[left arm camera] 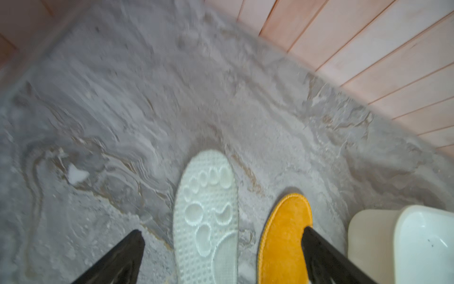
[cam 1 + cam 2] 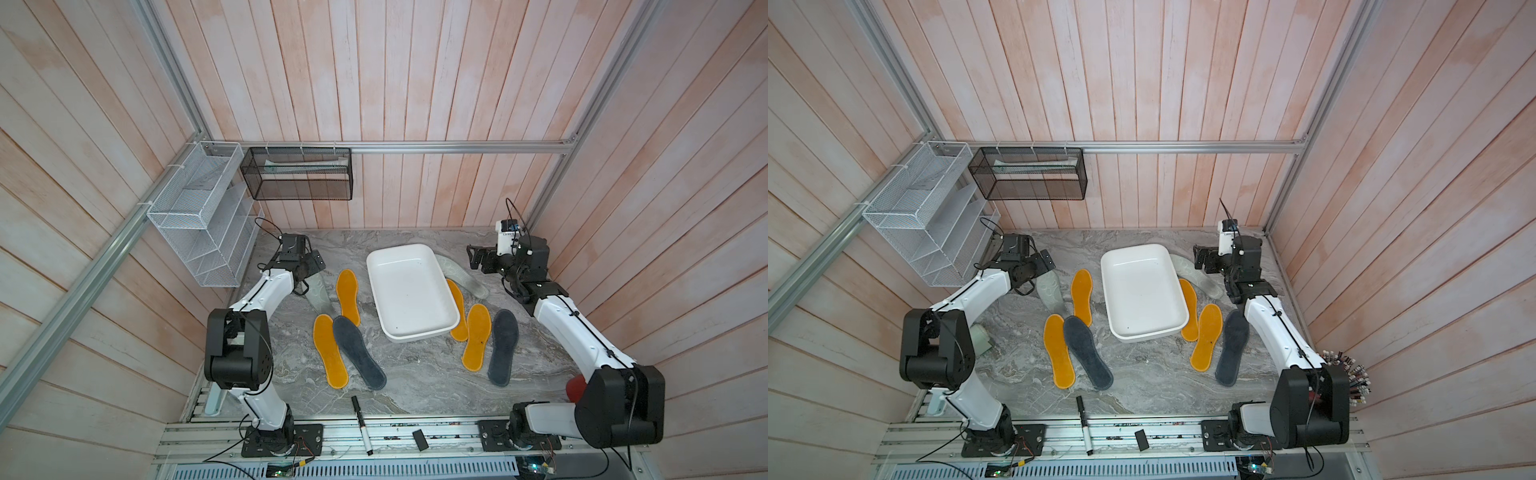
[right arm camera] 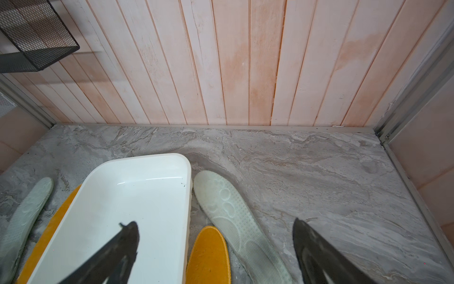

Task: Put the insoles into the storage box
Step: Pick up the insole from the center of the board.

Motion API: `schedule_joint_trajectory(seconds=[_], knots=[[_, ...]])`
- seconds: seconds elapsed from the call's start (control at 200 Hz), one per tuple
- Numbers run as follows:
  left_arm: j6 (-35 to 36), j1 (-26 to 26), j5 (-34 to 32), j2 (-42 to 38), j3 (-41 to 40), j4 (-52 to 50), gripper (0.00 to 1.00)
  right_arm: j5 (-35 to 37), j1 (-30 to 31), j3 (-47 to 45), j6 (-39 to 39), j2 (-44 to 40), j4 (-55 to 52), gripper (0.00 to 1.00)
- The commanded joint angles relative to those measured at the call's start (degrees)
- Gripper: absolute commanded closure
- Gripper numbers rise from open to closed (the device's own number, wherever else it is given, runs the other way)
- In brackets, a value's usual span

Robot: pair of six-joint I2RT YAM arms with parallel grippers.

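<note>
I'm hovering the left gripper (image 1: 222, 232), jaws spread wide and empty, over the pale insole (image 1: 205, 196) at lower centre, its length running between them.

Both top views are lit brightly and evenly by soft, diffuse light. Only short, soft-edged shadows are cast under the storage box (image 2: 415, 336) and the arms onto the marble-pattern table (image 2: 415, 386). The wall planks (image 2: 415, 83) are splayed outward toward the frame edges by wide-angle distortion. In the left wrist view, table and planks are smeared by directional blur, while the pale embossed insole (image 1: 208, 216) is rendered fairly crisp. The right wrist view is sharp at distance. The fingers (image 3: 122, 243) of the right gripper (image 3: 215, 221) are rendered soft, out of focus. A thin glare line is carried on the box's glossy inner wall.
</note>
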Motion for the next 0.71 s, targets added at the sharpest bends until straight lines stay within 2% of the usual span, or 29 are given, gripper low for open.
schedule_joint_trajectory(seconds=[0.0,0.145,0.345,0.7], knots=[[-5.8,-0.2,5.5,2.8,2.4,-11.2,0.00,-1.3,1.5,1.2,-0.3,1.1,-3.4,0.02],[-7.7,-0.1,6.4,4.8,4.2,-15.0,0.00,-2.1,2.6,0.7,0.2,1.3,-2.9,0.03],[-10.3,-0.1,8.8,7.1,4.4,-17.8,0.06,-2.8,3.4,-0.4,1.3,1.3,-1.9,0.05],[-12.6,-1.2,8.3,7.7,4.1,-19.5,0.07,-3.9,4.1,-2.0,1.8,1.3,-0.4,0.05]])
